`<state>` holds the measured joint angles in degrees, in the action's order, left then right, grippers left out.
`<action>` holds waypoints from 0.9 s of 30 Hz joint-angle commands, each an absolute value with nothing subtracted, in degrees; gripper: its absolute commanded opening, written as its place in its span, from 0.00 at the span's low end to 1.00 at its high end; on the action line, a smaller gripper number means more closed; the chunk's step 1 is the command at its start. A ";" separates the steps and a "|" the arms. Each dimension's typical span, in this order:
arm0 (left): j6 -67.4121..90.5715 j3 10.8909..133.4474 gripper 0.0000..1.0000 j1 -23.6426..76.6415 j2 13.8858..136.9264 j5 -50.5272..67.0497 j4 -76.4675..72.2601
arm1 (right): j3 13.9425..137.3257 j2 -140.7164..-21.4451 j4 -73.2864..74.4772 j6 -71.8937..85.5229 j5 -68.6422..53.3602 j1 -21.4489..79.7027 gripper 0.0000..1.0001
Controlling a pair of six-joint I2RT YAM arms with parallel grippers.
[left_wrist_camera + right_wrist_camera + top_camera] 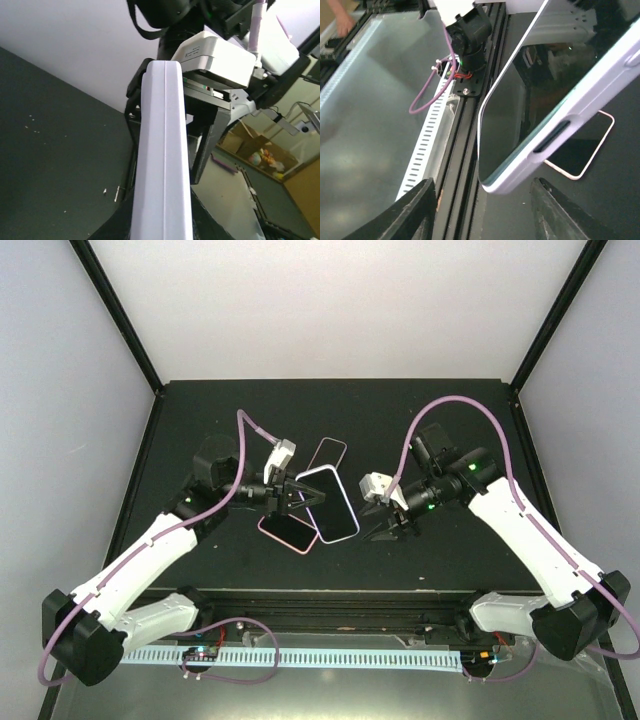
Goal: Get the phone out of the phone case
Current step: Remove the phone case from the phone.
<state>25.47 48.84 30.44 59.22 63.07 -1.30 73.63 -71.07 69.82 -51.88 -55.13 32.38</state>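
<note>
The phone in its white case (330, 505) is held tilted above the black table, dark screen up. My left gripper (303, 498) is shut on its left end. In the left wrist view the case's white edge (162, 150) runs up the middle between the jaws (162, 222). My right gripper (393, 528) is open and empty just right of the phone. In the right wrist view the cased phone (545, 90) hangs above and ahead of my open gripper (485, 215), with its lower corner roughly between the fingers (415, 210) and touching neither.
Two dark, pink-rimmed phone-shaped slabs lie flat on the table, one behind the held phone (328, 452) and one under its near-left end (288, 532). The latter also shows in the right wrist view (580, 150). The table's front rail (470, 115) is close by.
</note>
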 commanded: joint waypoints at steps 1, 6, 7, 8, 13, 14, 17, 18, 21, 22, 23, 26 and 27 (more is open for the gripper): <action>24.36 49.18 0.02 30.06 58.82 61.33 -7.53 | 72.04 -70.88 62.96 -41.80 -53.73 32.34 0.48; 23.33 49.57 0.02 29.91 59.59 64.67 -6.93 | 72.59 -72.42 60.22 -39.63 -51.86 32.30 0.35; 23.07 49.57 0.02 29.84 59.51 65.03 -6.67 | 72.67 -72.85 60.49 -40.24 -51.76 32.27 0.34; 22.98 49.60 0.02 29.82 59.43 65.42 -6.48 | 72.85 -73.19 60.97 -41.25 -51.72 32.31 0.33; 22.77 50.21 0.02 29.74 59.86 68.50 -6.27 | 75.59 -75.89 69.67 -51.19 -53.85 32.34 0.37; 22.57 50.43 0.02 29.72 60.01 69.37 -6.02 | 76.36 -76.54 71.84 -52.97 -54.10 32.32 0.38; 21.80 51.27 0.02 29.78 60.53 72.49 -4.98 | 78.69 -78.36 76.89 -57.40 -53.57 32.34 0.38; 21.45 51.44 0.01 29.79 60.63 73.31 -4.75 | 79.45 -78.79 78.04 -58.56 -53.37 32.34 0.38; 21.08 51.49 0.01 29.84 60.66 74.74 -4.96 | 80.14 -79.44 79.29 -60.06 -52.47 32.34 0.38; 21.13 51.35 0.02 29.83 60.70 74.93 -5.12 | 80.13 -79.45 78.80 -59.70 -52.24 32.34 0.37; 21.22 51.25 0.01 29.88 60.75 75.06 -5.24 | 80.11 -79.45 78.16 -59.15 -52.11 32.34 0.37; 21.43 51.10 0.02 29.84 60.75 75.45 -5.51 | 79.77 -79.30 75.57 -56.47 -52.04 32.34 0.36; 21.45 51.08 0.01 29.87 60.74 75.45 -5.53 | 79.60 -79.21 74.45 -55.52 -51.96 32.34 0.35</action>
<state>22.06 48.29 29.71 61.19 70.74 -2.63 78.74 -79.31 77.10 -56.66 -52.82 32.42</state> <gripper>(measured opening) 0.116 0.359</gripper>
